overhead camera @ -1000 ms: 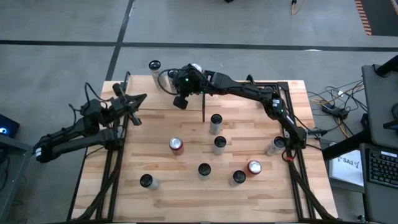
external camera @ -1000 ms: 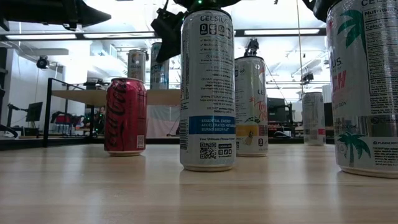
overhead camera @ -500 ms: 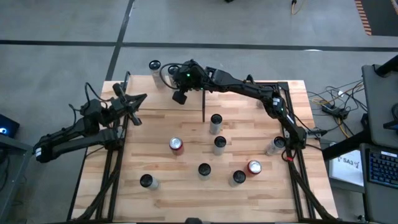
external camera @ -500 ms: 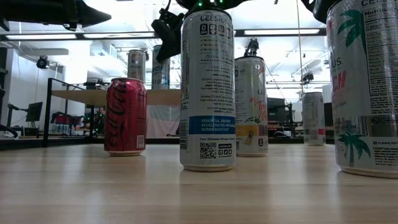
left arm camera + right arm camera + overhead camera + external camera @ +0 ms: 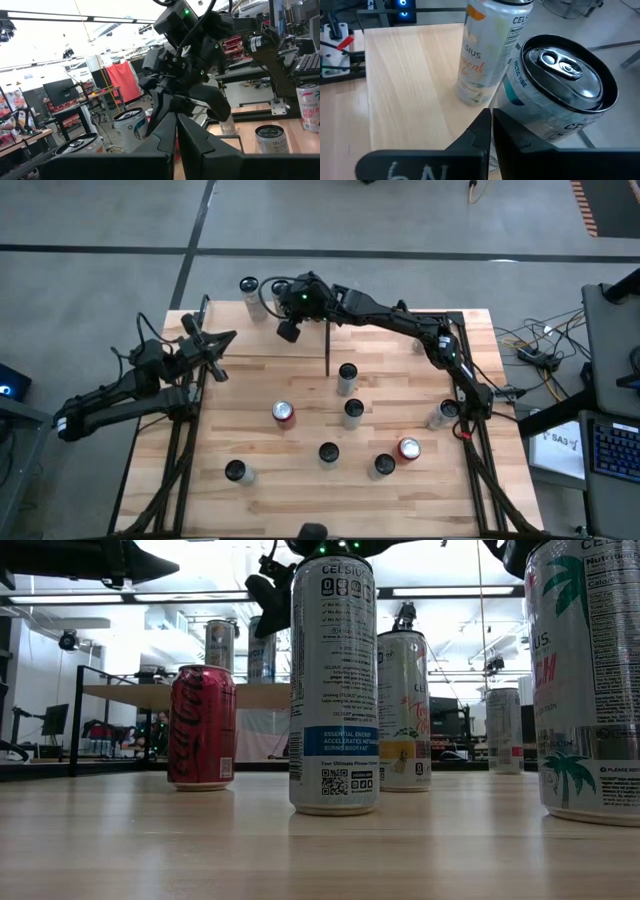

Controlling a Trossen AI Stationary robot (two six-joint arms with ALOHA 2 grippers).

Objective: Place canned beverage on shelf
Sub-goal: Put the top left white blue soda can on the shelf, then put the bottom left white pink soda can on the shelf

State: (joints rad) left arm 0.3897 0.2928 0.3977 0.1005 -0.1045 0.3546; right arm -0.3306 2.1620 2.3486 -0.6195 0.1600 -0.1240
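Note:
The shelf (image 5: pixel 240 330) is a raised platform of pale planks at the table's far left; it also shows in the right wrist view (image 5: pixel 410 75). Two slim cans stand on it: one (image 5: pixel 248 285) (image 5: pixel 485 55) farther left, and one (image 5: pixel 277 288) (image 5: pixel 560 95) beside my right gripper. My right gripper (image 5: pixel 287 332) (image 5: pixel 490 125) is shut and points down over the shelf, close against that second can's side. My left gripper (image 5: pixel 228 340) (image 5: pixel 176 140) is shut and empty above the shelf's left end. My right gripper's shut fingers (image 5: pixel 512 137) stand right against the side wall (image 5: pixel 530 125) of the nearer can, coming from above and slanting down. I cannot tell whether they touch it. The can stands upright on the shelf.
Several cans stand on the tabletop: silver ones (image 5: pixel 347 378) (image 5: pixel 352 412) (image 5: pixel 328 452) (image 5: pixel 237 471) (image 5: pixel 383 465) (image 5: pixel 443 413) and red ones (image 5: pixel 284 413) (image 5: pixel 408 448). A black shelf post (image 5: pixel 328 350) stands near the table's middle. Black frame rails run along both sides.
My right gripper has gone toward the table's far edge over the shelf, closer to the two cans. My left arm has kept still.

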